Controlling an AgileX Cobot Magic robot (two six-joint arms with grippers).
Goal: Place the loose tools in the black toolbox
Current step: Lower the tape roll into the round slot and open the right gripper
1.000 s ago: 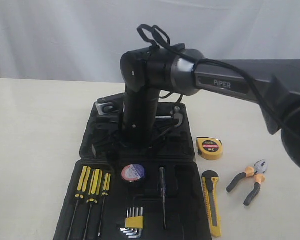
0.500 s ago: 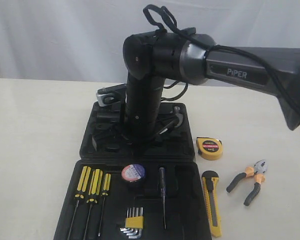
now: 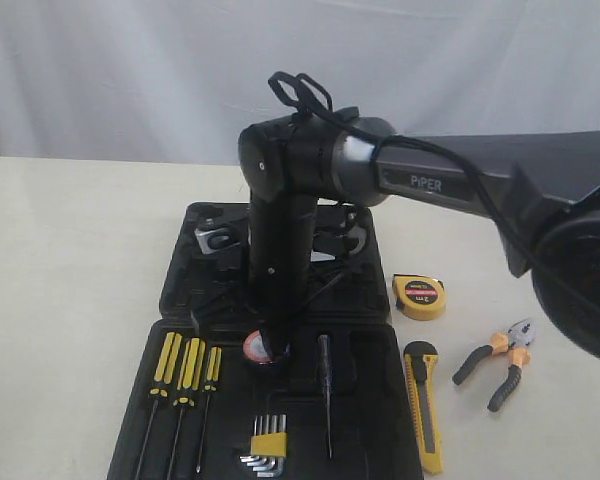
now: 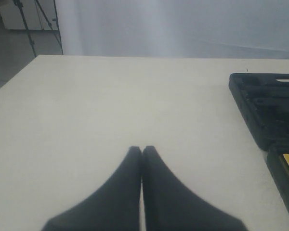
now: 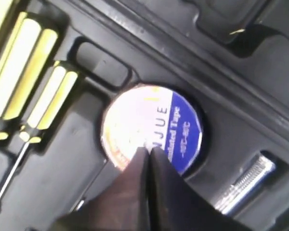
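The black toolbox (image 3: 375,405) lies open at the table's centre. In its round recess sits the tape roll (image 3: 256,347) with its blue-white label (image 5: 178,130). My right gripper (image 3: 271,352) points straight down on that roll, fingers shut with nothing between them, tips (image 5: 148,151) at the label's face. To the right of the case, on the table, lie the yellow tape measure (image 3: 419,296), the yellow-black utility knife (image 3: 424,405) and the black-orange pliers (image 3: 497,362). My left gripper (image 4: 142,150) is shut and empty over bare table, with the toolbox (image 4: 267,113) off to its side.
Three yellow-black screwdrivers (image 3: 185,365), a hex key set (image 3: 268,440) and a thin tester screwdriver (image 3: 325,390) rest in the case's near half. A hammer head (image 3: 218,240) lies in the far half. The right arm (image 3: 460,185) spans above the case.
The right arm has dropped and swung toward the near half of the case, bringing its shut fingers down onto the tape roll. The left gripper shows only now.
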